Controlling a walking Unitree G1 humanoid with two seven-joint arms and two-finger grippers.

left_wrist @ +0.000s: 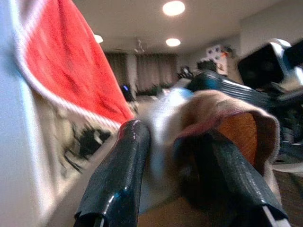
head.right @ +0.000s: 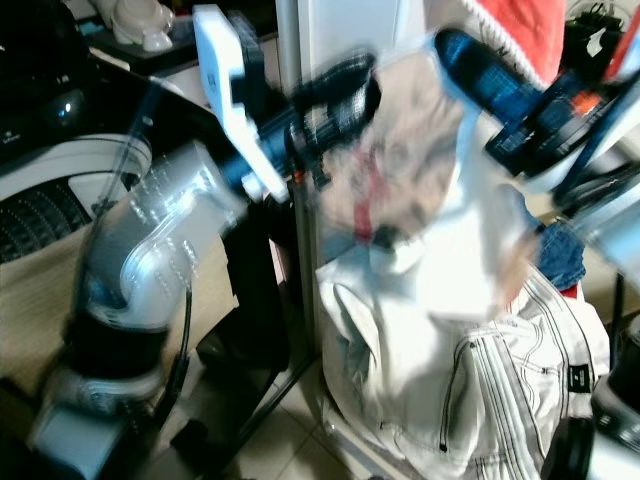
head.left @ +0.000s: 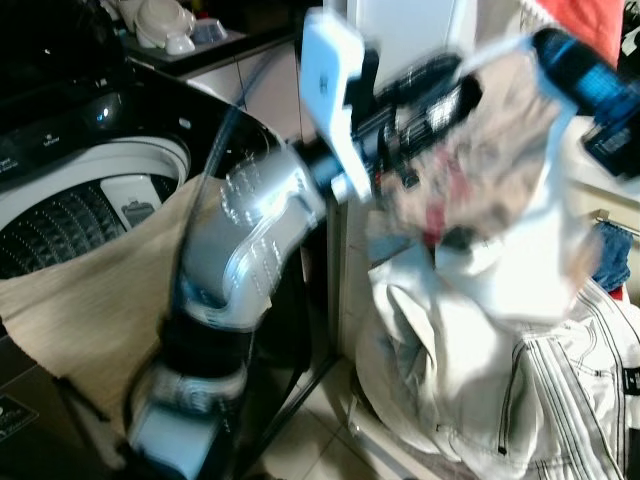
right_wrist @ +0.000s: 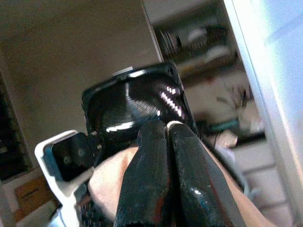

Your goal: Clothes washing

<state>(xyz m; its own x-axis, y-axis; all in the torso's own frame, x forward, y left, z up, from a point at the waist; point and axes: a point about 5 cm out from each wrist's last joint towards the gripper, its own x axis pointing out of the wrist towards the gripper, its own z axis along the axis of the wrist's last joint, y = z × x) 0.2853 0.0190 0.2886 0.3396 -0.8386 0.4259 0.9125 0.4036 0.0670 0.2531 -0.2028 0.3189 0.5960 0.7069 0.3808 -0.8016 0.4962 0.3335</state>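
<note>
Left end effector point(left_wrist: 180, 156) is open around blurry pale patterned cloth garment point(head.left: 470, 150); right end effector point(right_wrist: 168, 142) pinches it; risk: slips/snags before reaching black top-load washer point(head.left: 90, 190).

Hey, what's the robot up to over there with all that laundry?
It is doing the washing. Both arms are raised, with a pale patterned garment up between them, the left gripper open around the cloth and the right gripper shut on it. Below it sits a heap of white clothes. To the robot's left, the washing machine stands open with a beige cloth draped over its rim.
</note>
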